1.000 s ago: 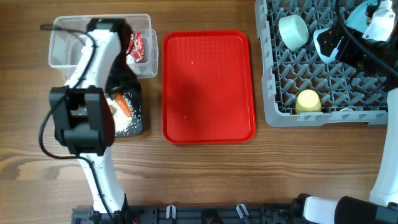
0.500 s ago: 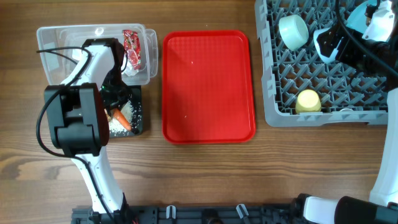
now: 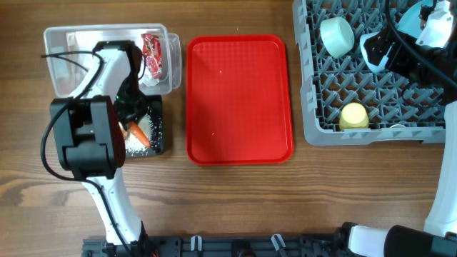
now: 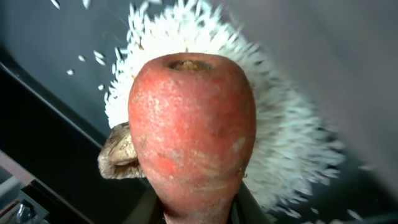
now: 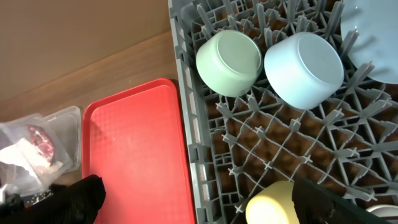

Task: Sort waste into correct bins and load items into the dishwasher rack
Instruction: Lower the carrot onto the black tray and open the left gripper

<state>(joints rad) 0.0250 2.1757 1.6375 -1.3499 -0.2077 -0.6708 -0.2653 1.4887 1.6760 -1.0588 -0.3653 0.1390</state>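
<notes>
Toward the left edge of the desk, on the side nearest the robot, the shallow black tray (image 3: 161, 140) lies under the left arm. White rice grains (image 4: 292, 143) are heaped on its floor. The orange carrot (image 4: 193, 134) rests on them with its thick end pointing toward the wrist camera. A small brown food lump (image 4: 117, 155) touches the carrot's side. The left hand (image 3: 133, 114) is right at the carrot's thin end. Its fingers are hidden under the arm and cut off by the bottom of the wrist view, but the hand is nearly closed and most likely grips the carrot.

Just beside the black tray, in the middle of the desk, lies the flat red tray (image 3: 239, 100). Just beyond the black tray, at the far left corner, stands the clear tub (image 3: 64, 57). The small red shiny wrapper (image 3: 152, 51) and the crumpled white napkin (image 3: 151, 74) lie together at its right end.

At the far right corner sits the grey dishwasher rack (image 3: 321, 93). The small yellow cup (image 3: 353, 116) stands among the pegs by its near edge. Farther back, the pale green bowl (image 5: 229, 55) and the light blue bowl (image 5: 303, 68) lean side by side. Part of the light blue plate (image 5: 373, 28) shows beyond them. The right hand (image 5: 196, 190) hangs above the rack, fingers spread wide with nothing between them.
</notes>
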